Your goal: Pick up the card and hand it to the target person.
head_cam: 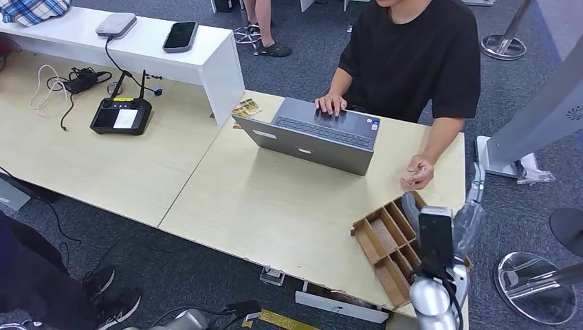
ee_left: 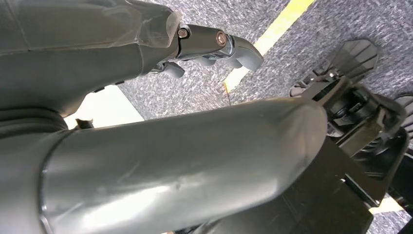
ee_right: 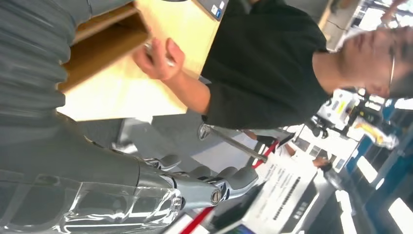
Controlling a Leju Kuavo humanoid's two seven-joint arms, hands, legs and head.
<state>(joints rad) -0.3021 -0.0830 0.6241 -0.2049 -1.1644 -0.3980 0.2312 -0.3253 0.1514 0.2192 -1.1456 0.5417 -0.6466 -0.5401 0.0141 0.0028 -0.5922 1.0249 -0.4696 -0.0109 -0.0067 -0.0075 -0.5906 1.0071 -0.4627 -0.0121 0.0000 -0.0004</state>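
Note:
A person in a black T-shirt (head_cam: 412, 55) sits behind the table with one hand on a grey laptop (head_cam: 309, 134). Their other hand (head_cam: 416, 173) rests on the table near its right end, pinching a small pale card (ee_right: 167, 60). My right hand (head_cam: 473, 199) hangs beside the table's right edge, just short of that hand. In the right wrist view its fingers (ee_right: 214, 179) stretch out with nothing in them. A brown wooden compartment tray (head_cam: 385, 244) lies next to my right arm. My left hand (ee_left: 214, 46) hangs over grey carpet and holds nothing.
A white shelf (head_cam: 206, 65) at the back left carries a phone (head_cam: 180, 36) and a grey box. A black controller (head_cam: 121, 113) and cables lie on the left table. Round stand bases (head_cam: 536, 285) sit on the floor at right. Someone's shoes (head_cam: 110, 299) are at lower left.

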